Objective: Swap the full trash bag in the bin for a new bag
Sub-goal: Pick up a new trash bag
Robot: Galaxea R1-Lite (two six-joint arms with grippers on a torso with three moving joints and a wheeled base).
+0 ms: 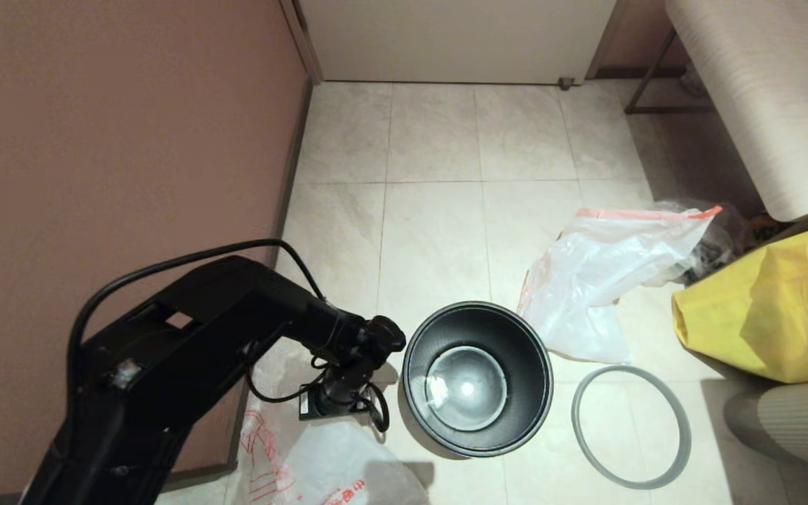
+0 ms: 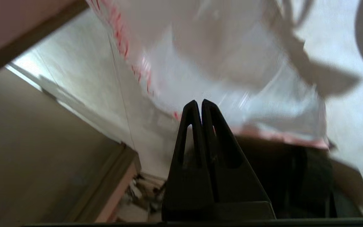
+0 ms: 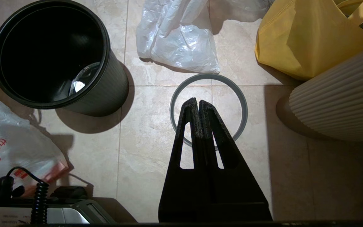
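Observation:
The bin [image 1: 524,351] stands empty and unlined mid-floor, also in the right wrist view [image 3: 106,88]. Its grey ring rim [image 1: 630,370] lies flat to its right. The full trash bag [image 1: 600,280], white with an orange-red hem, rests on the tiles beyond the ring. The new bag [image 1: 334,470], with red lettering, lies crumpled left of the bin near the wall. My left gripper [image 2: 199,102] points down well above it [image 2: 232,63], shut, with nothing seen between the fingers. My right gripper [image 3: 198,102] is held high, shut and empty, pointing toward the ring [image 3: 209,76].
A yellow fabric tote [image 1: 755,315] stands at the right, with a pale ribbed object [image 1: 797,428] in front of it. A bench [image 1: 748,91] runs along the back right. A brown wall [image 1: 116,140] bounds the left. A clear bag with dark contents [image 1: 719,231] lies behind the full bag.

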